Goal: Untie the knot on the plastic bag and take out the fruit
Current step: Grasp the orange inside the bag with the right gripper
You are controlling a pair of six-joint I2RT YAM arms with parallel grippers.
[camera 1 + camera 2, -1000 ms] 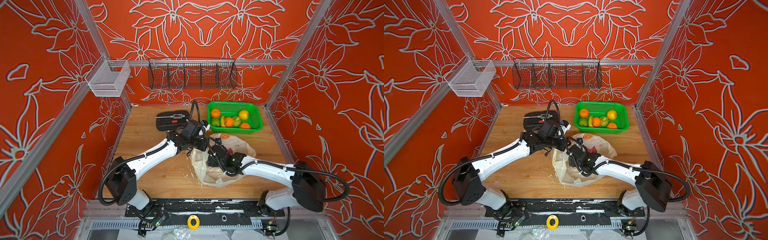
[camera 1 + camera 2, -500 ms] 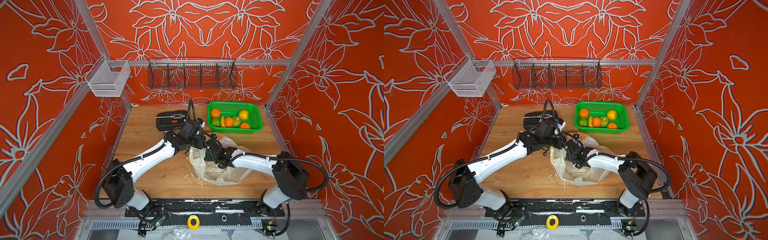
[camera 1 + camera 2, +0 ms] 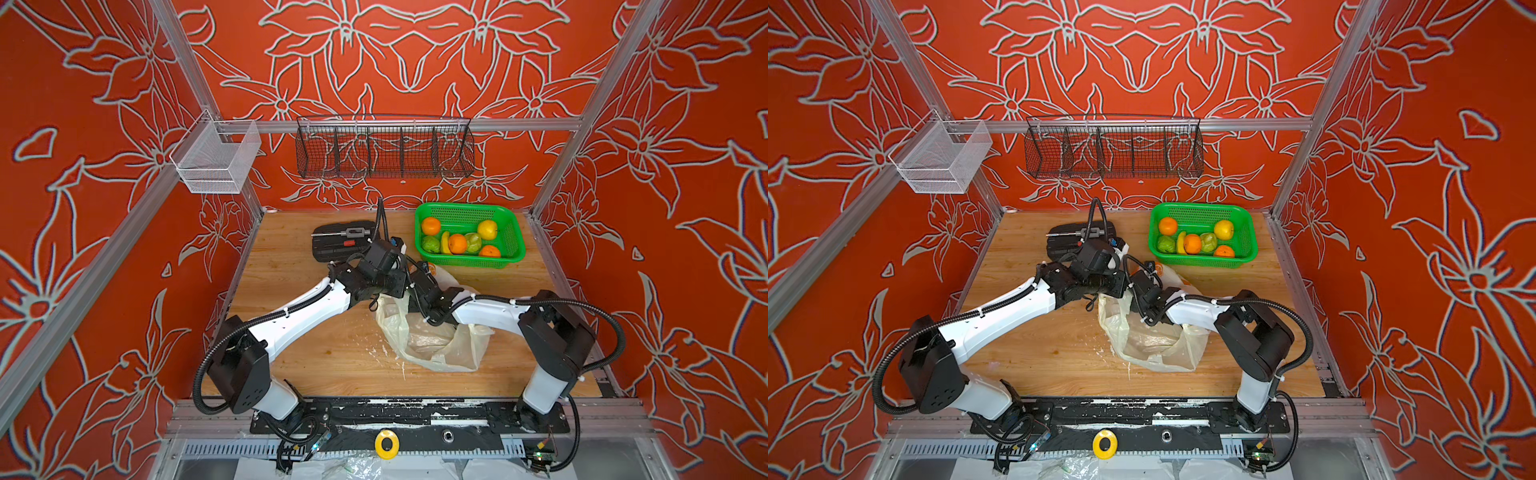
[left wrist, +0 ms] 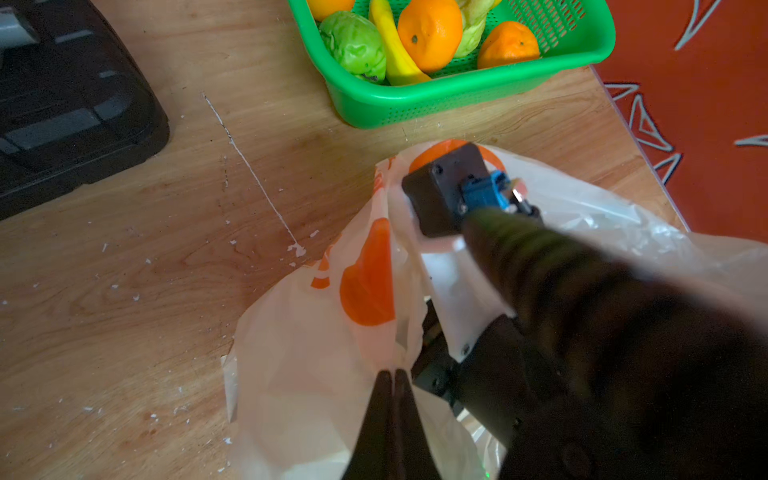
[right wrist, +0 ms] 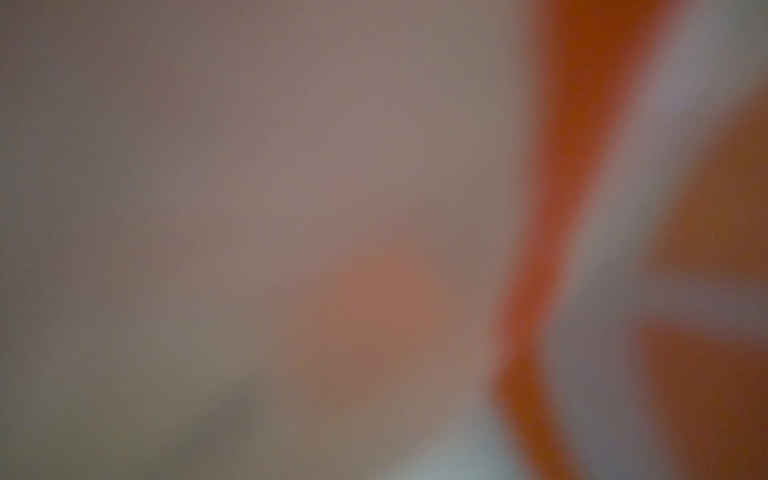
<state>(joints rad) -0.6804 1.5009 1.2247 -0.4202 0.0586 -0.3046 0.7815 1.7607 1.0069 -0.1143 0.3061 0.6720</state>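
**Plastic bag** (image 3: 436, 349) — slumped on the table (image 3: 316, 340) just in front of the green basket (image 3: 469, 262). Its mouth is open and no knot can be seen.

**Left gripper** (image 4: 390, 376) — tips pressed together, pinching the bag's rim and lifting it.

**Right gripper** — buried inside the bag behind the film. Whether it is spread or closed cannot be told.

**Fruit** (image 3: 457, 243) — oranges, green ones and a yellow one lie in the basket. Whether any is left in the bag is unclear.

**Handling (judgement):**
- Hold the rim high and taut.
- Reach low along the bag's bottom.
- Close on firm fruit, never on film.
- Withdraw straight through the mouth.
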